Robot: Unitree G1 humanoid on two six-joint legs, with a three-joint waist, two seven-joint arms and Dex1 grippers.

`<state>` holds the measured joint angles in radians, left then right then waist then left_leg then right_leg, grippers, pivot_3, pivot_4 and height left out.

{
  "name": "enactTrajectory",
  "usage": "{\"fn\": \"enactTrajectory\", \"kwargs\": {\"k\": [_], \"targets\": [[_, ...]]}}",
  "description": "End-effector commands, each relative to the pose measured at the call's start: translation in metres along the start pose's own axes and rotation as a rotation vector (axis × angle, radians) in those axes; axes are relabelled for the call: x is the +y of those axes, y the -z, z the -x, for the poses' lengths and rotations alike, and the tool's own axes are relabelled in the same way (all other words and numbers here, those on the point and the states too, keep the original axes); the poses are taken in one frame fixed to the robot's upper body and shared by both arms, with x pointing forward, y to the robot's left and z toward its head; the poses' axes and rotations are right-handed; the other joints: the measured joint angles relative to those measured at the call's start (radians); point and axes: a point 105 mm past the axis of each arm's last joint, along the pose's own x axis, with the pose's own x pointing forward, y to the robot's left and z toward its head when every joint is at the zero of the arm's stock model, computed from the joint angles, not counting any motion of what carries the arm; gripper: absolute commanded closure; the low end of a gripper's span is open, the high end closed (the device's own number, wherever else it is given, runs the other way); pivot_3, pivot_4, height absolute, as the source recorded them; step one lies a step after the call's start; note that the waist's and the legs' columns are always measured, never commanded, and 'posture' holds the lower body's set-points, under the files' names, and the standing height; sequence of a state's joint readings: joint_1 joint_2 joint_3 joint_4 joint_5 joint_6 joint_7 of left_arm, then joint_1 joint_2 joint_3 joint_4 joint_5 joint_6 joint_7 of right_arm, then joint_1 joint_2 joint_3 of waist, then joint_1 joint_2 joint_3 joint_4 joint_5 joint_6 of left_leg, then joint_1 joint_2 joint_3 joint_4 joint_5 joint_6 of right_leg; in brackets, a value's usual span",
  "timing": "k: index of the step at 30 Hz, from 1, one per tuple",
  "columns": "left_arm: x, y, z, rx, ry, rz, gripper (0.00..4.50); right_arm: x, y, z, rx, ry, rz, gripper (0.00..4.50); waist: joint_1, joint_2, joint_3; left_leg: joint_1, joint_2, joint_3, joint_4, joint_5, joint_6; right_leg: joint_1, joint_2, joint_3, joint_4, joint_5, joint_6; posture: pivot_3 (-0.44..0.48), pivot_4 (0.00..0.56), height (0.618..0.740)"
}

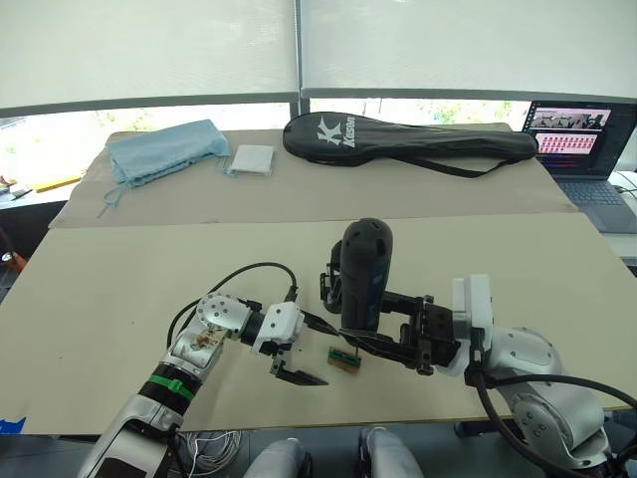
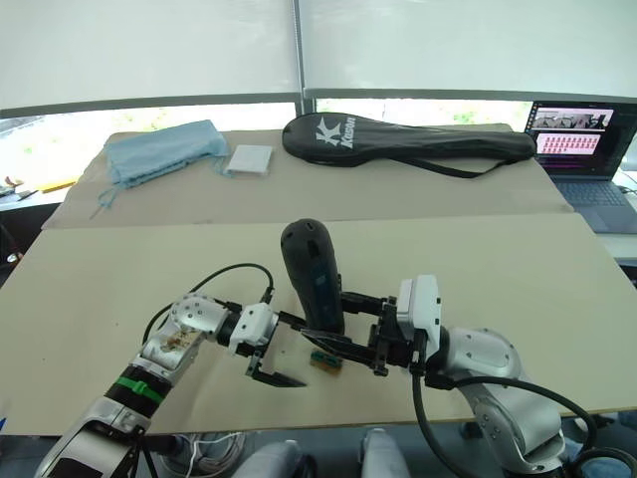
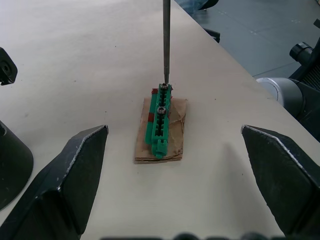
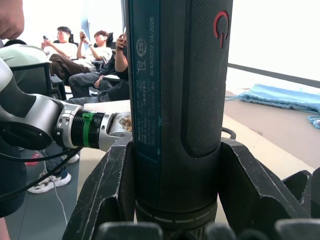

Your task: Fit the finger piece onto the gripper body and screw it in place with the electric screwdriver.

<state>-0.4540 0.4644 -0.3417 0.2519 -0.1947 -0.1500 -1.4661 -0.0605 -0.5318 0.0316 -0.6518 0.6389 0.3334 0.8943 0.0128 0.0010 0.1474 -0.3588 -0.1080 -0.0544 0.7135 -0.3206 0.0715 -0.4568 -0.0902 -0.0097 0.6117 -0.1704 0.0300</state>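
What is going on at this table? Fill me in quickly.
The robot's right hand is clamped around the electric screwdriver, holding it upright with its thin metal bit pointing down. The bit's tip meets a screw at one end of a small green-and-tan block lying on the table. The left hand is open and empty, its fingers spread on either side of the block without touching it.

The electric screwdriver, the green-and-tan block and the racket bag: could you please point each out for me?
electric screwdriver (image 1: 364, 271), left eye view, middle of its dark barrel.
green-and-tan block (image 3: 160, 120), left wrist view, green top strip.
racket bag (image 1: 398, 136), left eye view, middle of the black cover.
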Motion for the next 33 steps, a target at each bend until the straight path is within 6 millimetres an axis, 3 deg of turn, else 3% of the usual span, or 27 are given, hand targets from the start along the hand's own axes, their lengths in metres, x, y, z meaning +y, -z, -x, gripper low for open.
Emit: {"fn": "enactTrajectory", "kwargs": {"k": [1, 25, 33], "targets": [[0.002, -0.008, 0.0, -0.014, -0.001, -0.041, 0.0, 0.001, -0.011, -0.002, -0.032, -0.012, 0.057, 2.62, 0.0, 0.0, 0.0, 0.0, 0.0, 0.0, 0.0, 0.0, 0.0, 0.0, 0.0, 0.0, 0.0, 0.0, 0.0, 0.0, 0.15, 0.736], [0.004, -0.007, -0.004, -0.014, -0.006, -0.046, 0.0, 0.004, -0.008, 0.0, -0.023, -0.027, 0.038, 2.62, 0.0, 0.0, 0.0, 0.0, 0.0, 0.0, 0.0, 0.0, 0.0, 0.0, 0.0, 0.0, 0.0, 0.0, 0.0, 0.0, 0.15, 0.736], [0.003, -0.007, 0.0, -0.027, -0.041, -0.007, 0.0, 0.004, -0.027, -0.001, -0.049, -0.062, 0.048, 2.62, 0.0, 0.0, 0.0, 0.0, 0.0, 0.0, 0.0, 0.0, 0.0, 0.0, 0.0, 0.0, 0.0, 0.0, 0.0, 0.0, 0.15, 0.736]]}}
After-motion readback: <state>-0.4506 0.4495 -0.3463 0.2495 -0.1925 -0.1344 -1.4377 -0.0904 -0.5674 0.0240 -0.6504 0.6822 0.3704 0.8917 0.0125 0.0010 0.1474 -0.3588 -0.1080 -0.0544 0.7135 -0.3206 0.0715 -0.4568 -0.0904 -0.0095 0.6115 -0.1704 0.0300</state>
